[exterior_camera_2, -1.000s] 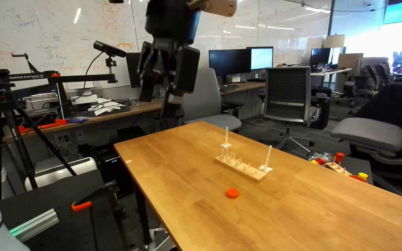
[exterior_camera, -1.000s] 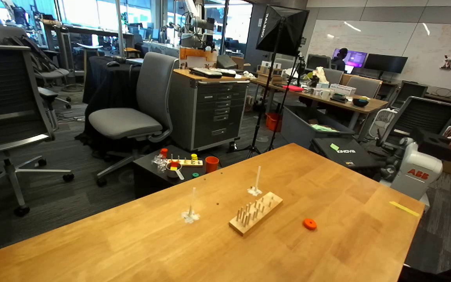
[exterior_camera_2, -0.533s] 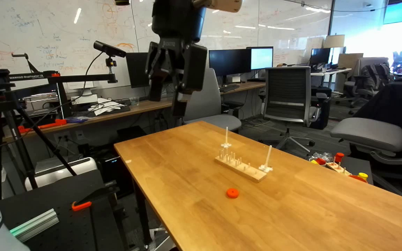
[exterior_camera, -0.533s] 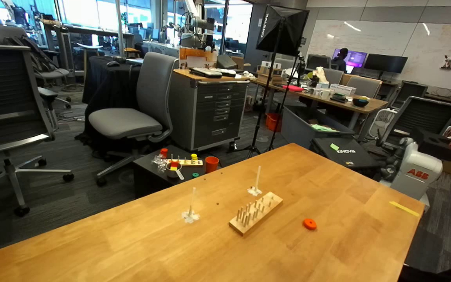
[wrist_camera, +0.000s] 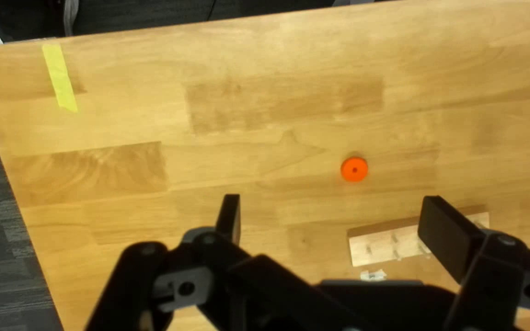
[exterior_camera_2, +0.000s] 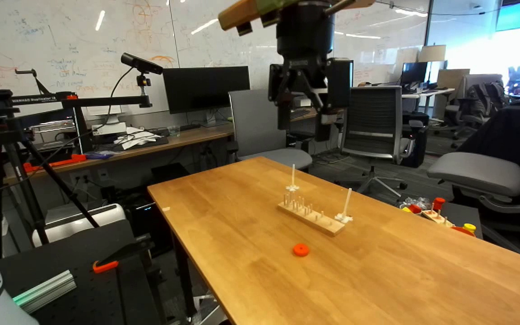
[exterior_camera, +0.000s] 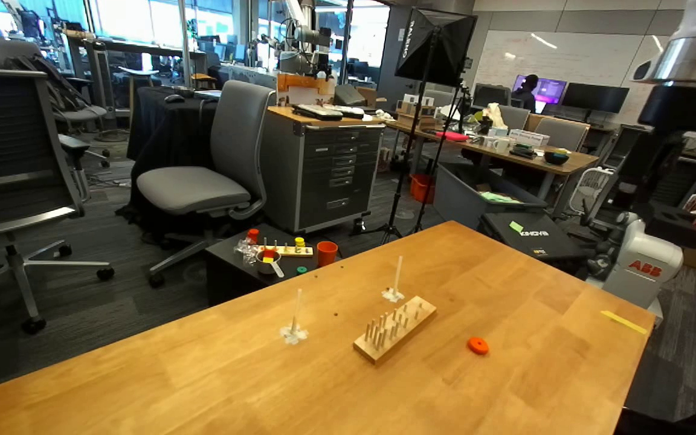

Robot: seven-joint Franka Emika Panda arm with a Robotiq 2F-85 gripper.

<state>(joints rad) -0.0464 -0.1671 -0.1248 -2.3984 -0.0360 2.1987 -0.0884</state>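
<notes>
A: Tool state?
B: Released — spread wide, raised clear of the table.
A: Location of the orange disc?
B: Flat on the table, near but apart from the wooden peg board.
A: Beyond the board, in an exterior view?
B: Two standing rods — white material around their bases.

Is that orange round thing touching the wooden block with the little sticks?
Apart. The wrist view shows a strip of tabletop between the orange disc and the pegged block.
</notes>
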